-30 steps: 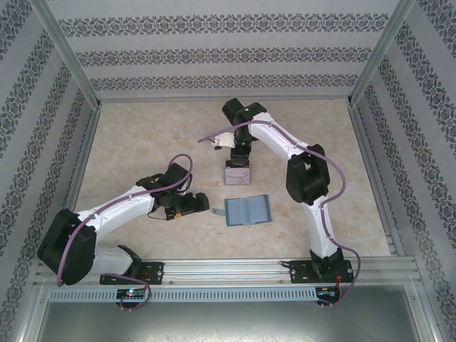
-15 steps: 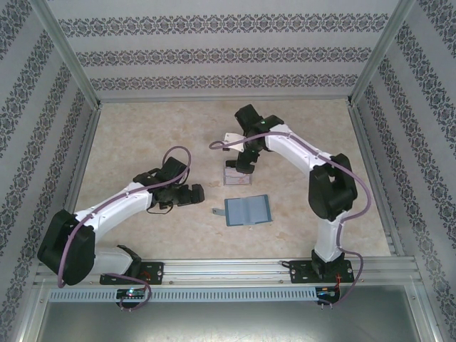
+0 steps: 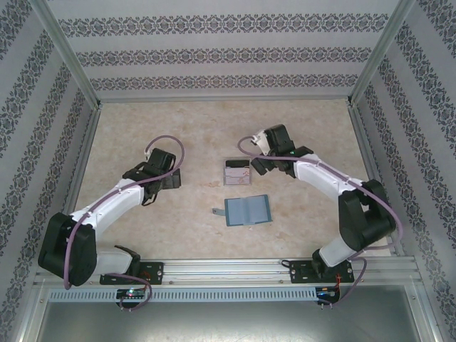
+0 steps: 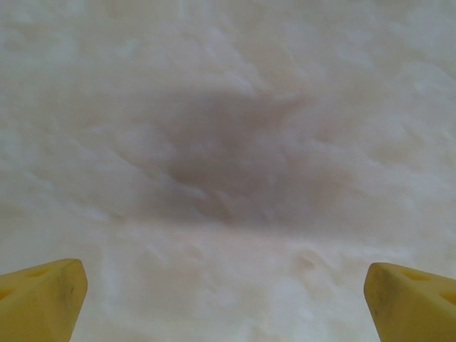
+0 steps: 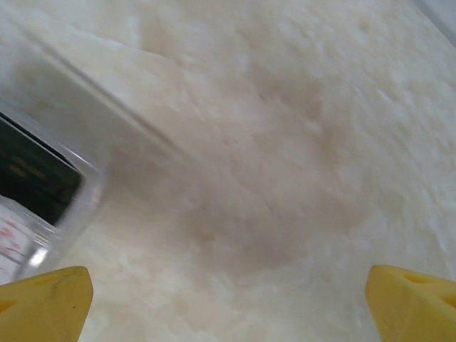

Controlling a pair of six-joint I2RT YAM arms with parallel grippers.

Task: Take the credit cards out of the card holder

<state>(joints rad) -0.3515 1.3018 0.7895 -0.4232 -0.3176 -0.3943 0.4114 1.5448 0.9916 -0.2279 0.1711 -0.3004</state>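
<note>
The card holder (image 3: pixel 247 211) was seen lying open near the middle of the table (image 3: pixel 142 128), touched by neither gripper. The left gripper (image 4: pixel 228 299) was held spread wide and empty over bare table. Just beyond the holder, a clear box (image 3: pixel 237 162) was seen with credit cards (image 5: pixel 35 182) in it. The right gripper (image 5: pixel 228 303), likewise spread and empty, was held just beside the box. Removal was judged finished or nearly so. Whether the slots were emptied could not be told, and any remaining card would need its edge pinched. Counted: one holder, one box, two cards.
</note>
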